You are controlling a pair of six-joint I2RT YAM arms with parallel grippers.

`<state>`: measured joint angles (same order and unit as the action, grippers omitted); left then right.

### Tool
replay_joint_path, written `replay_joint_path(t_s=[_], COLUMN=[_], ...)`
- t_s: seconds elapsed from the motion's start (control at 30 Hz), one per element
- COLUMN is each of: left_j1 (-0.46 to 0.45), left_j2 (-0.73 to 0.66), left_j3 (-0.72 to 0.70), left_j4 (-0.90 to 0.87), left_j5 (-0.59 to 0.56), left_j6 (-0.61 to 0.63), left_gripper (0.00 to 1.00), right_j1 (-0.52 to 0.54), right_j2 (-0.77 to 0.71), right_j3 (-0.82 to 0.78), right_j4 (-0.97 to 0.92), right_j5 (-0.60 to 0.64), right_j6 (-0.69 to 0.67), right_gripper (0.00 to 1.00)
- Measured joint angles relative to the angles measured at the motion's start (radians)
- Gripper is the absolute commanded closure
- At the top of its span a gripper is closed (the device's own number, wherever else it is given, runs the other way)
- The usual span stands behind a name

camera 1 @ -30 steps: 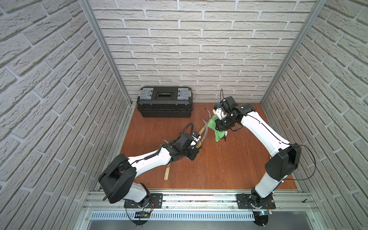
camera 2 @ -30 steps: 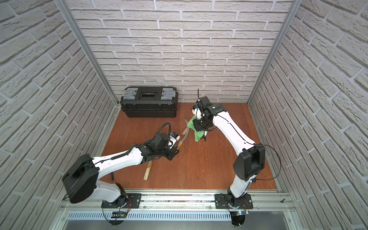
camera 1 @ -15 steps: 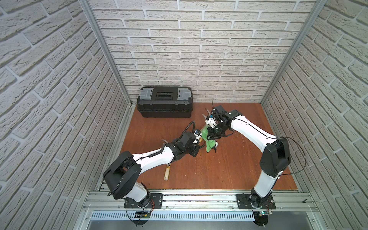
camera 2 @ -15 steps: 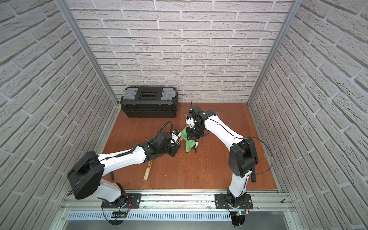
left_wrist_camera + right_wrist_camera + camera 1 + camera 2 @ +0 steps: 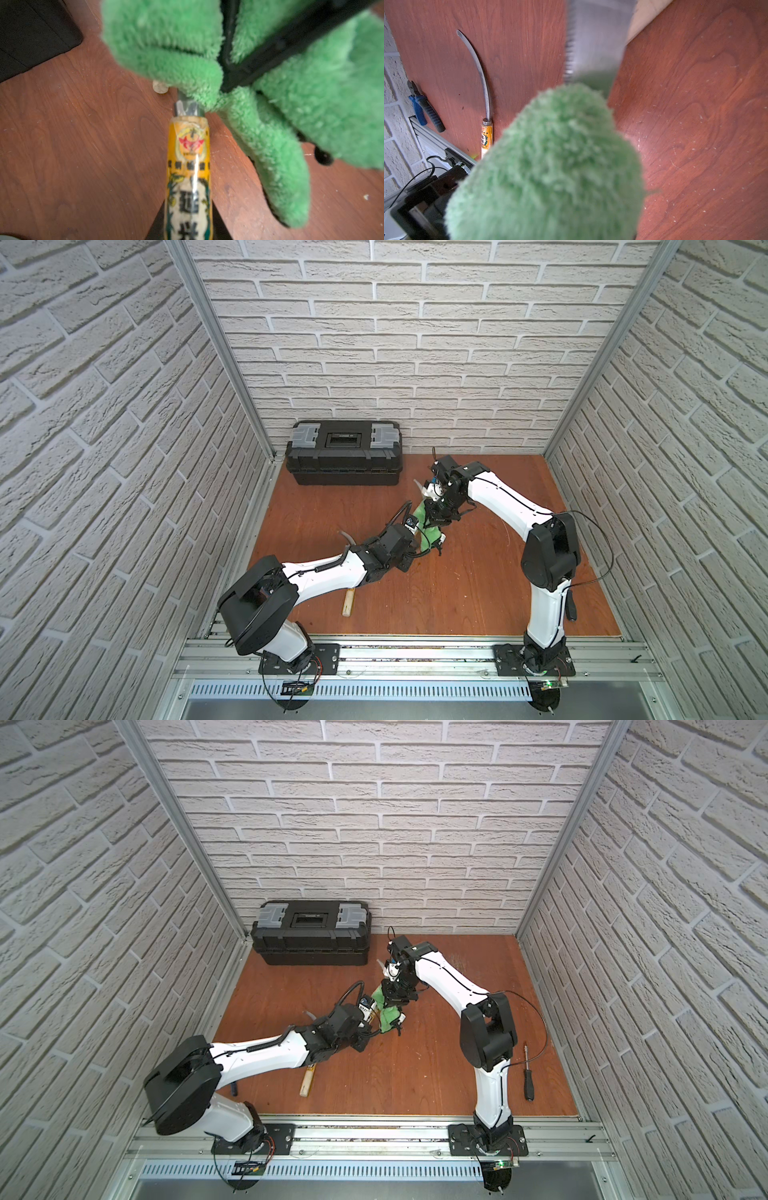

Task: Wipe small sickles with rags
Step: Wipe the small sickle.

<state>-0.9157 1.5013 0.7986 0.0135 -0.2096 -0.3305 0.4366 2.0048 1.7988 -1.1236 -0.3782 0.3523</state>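
A: What does the left hand (image 5: 409, 556) hold?
B: It is clamped on the labelled handle of a sickle (image 5: 188, 166), which sticks out past its fingertips, above the table (image 5: 457, 593).
A: And the right hand (image 5: 436, 516)?
B: It is closed on the rag (image 5: 311, 104), just beyond the left hand's fingertips. The rag is bunched over the sickle where the metal leaves the handle. The blade (image 5: 596, 41) comes out of the rag's far side.
A: Is there another sickle?
B: A second sickle (image 5: 483, 87) lies flat on the table, partly under the left arm and well apart from both hands. Pliers (image 5: 421, 108) lie farther off, by the side wall.
A: Anything else?
B: A toolbox (image 5: 344, 458) stands at the back wall, beyond both hands. A screwdriver (image 5: 527, 1073) lies near the right arm's base.
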Motion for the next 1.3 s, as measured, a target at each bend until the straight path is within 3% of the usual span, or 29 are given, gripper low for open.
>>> replay_joint_path(t_s=[0.77, 1.0, 1.3], left_j1=[-0.071, -0.098, -0.135], left_j2=[-0.05, -0.08, -0.126], left_j3=[-0.061, -0.087, -0.093], left_j4=[-0.07, -0.076, -0.066], left_j5=[-0.054, -0.035, 0.043], left_j6=[-0.015, -0.021, 0.016], left_gripper=[1.0, 1.0, 1.0], right_j1=[-0.055, -0.069, -0.148], right_j2=[0.274, 0.301, 0.361], right_j3=[0.46, 0.531, 0.735], right_j4=[-0.199, -0.193, -0.186], right_j5=[0.076, 0.082, 0.074], right_j6=[-0.071, -0.105, -0.177], right_gripper=[0.97, 0.98, 0.97])
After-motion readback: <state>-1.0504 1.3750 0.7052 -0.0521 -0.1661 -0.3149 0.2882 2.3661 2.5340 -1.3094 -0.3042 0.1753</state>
